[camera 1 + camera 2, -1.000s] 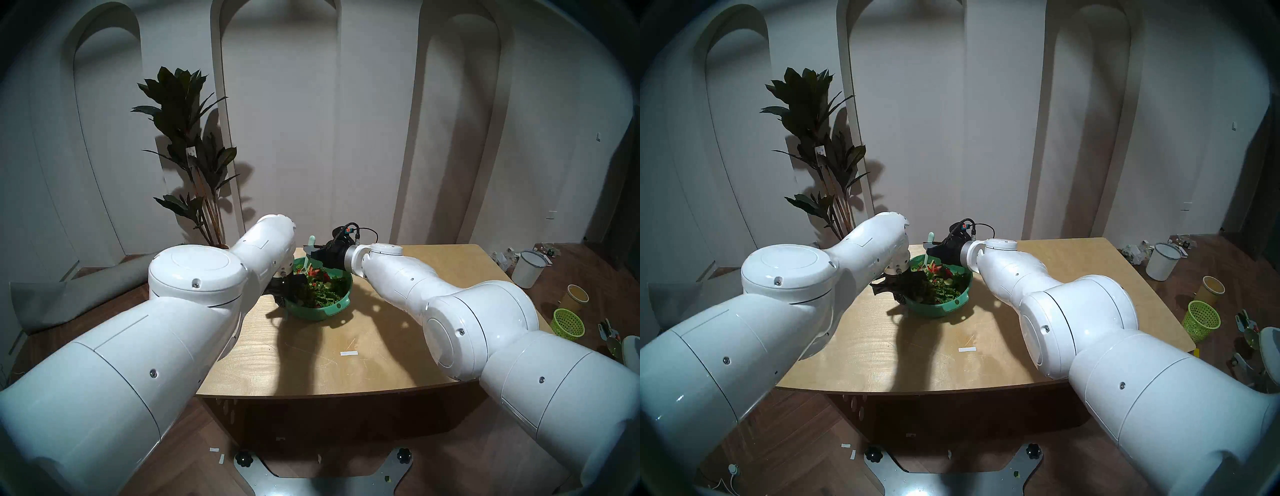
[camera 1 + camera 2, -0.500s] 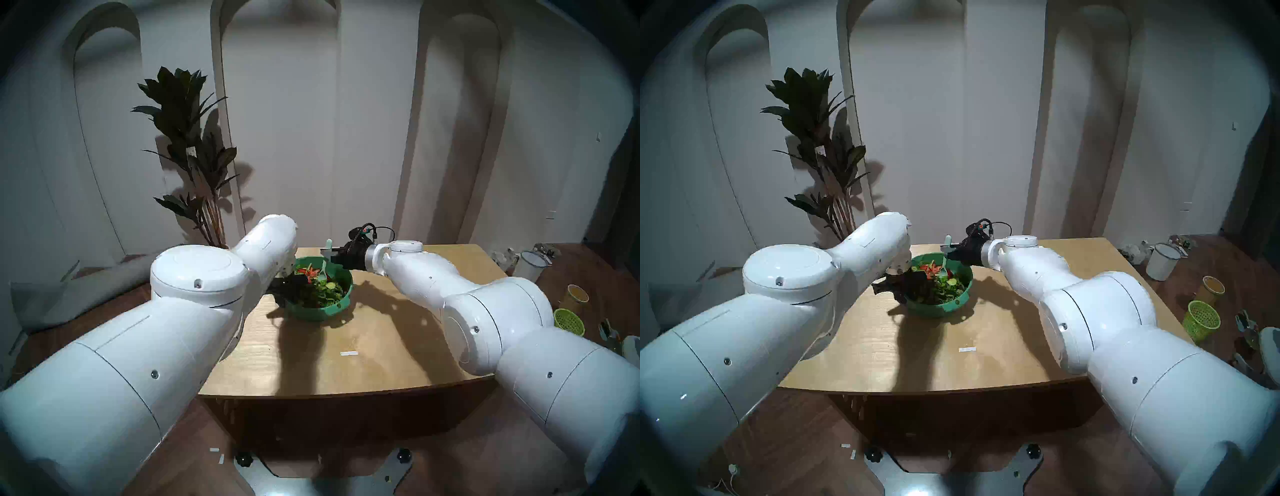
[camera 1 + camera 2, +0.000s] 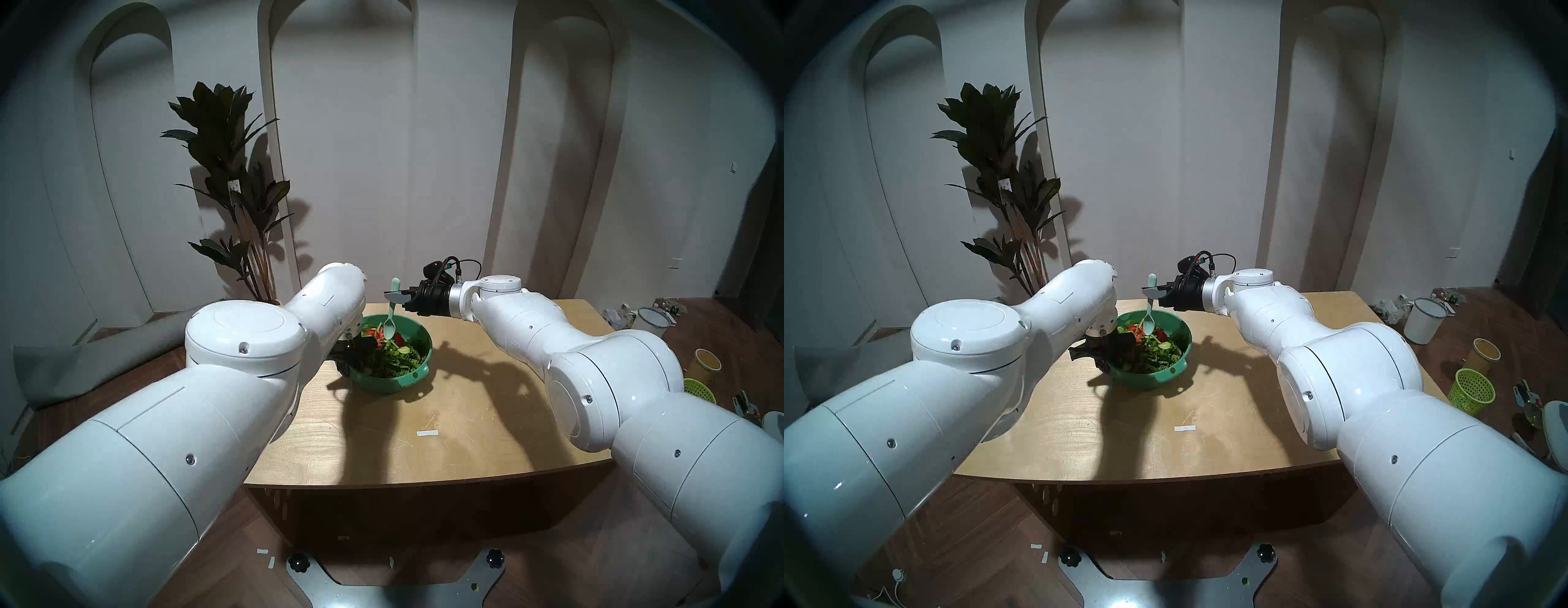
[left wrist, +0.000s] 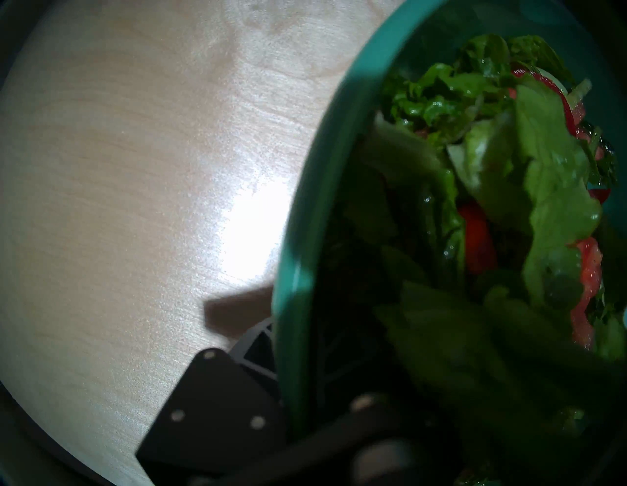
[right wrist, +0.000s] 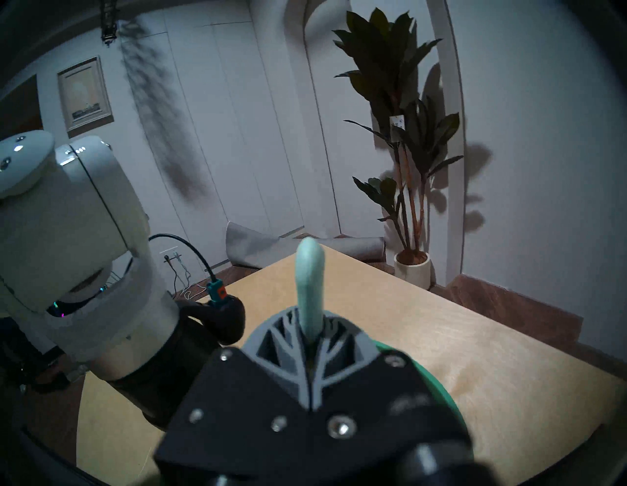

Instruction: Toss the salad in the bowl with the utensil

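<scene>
The green bowl (image 3: 384,384) stands on the wooden table (image 3: 466,403) with the salad (image 3: 396,358) heaped inside: lettuce, red tomato, cucumber. My left gripper (image 3: 353,356) is shut on the bowl's left rim; in the left wrist view one finger (image 4: 210,397) lies outside the bowl rim (image 4: 302,244) and the salad (image 4: 549,176) fills the right side. My right gripper (image 3: 395,297) is shut on the handle of the mint spoon (image 3: 389,327), which hangs head down just over the salad. In the right wrist view the spoon handle (image 5: 309,278) sticks up from the right gripper (image 5: 310,342).
A strip of white tape (image 3: 427,433) lies on the table near its front. On the floor to the right stand a white pail (image 3: 653,325), a yellow cup (image 3: 707,363) and a lime mesh basket (image 3: 700,390). A potted plant (image 3: 237,191) stands behind the table's left corner.
My right gripper swept the spoon through the salad from left to right, then rose, lifting the spoon head out above the leaves. The left gripper and bowl stayed put.
</scene>
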